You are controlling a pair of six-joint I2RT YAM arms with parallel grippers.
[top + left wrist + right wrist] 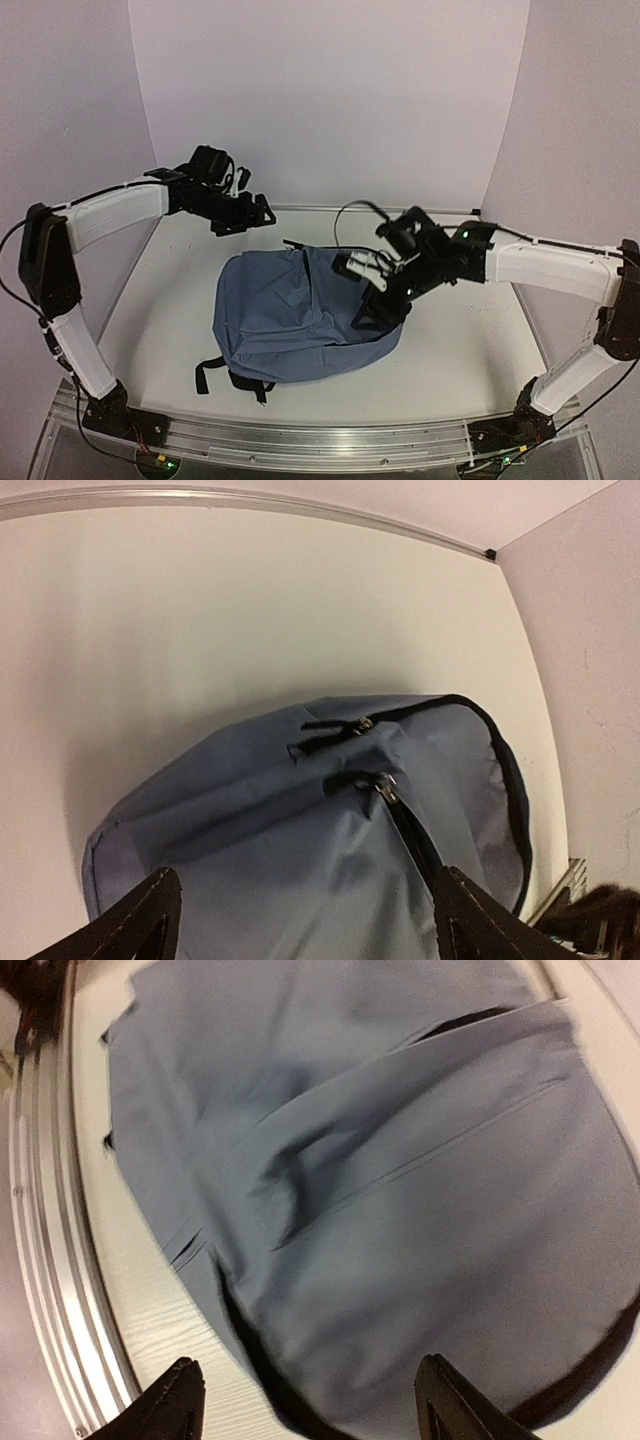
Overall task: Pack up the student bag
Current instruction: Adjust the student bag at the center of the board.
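The student bag (290, 318) is a slate-blue backpack lying flat in the middle of the white table, with black straps (215, 372) at its near left. In the left wrist view the bag (300, 840) shows two zipper pulls (385, 785) close together, with a black zip line running back from one. My left gripper (260, 214) hovers open and empty above the far left end of the bag; its fingertips (140, 920) frame the fabric. My right gripper (383, 303) is open and empty, low over the bag's right edge (400, 1240).
An aluminium rail (320, 440) runs along the near table edge and shows in the right wrist view (50, 1260). Another rail (250, 502) lines the far edge. Pale walls close the back and sides. My right arm (600, 920) shows at the bag's right end.
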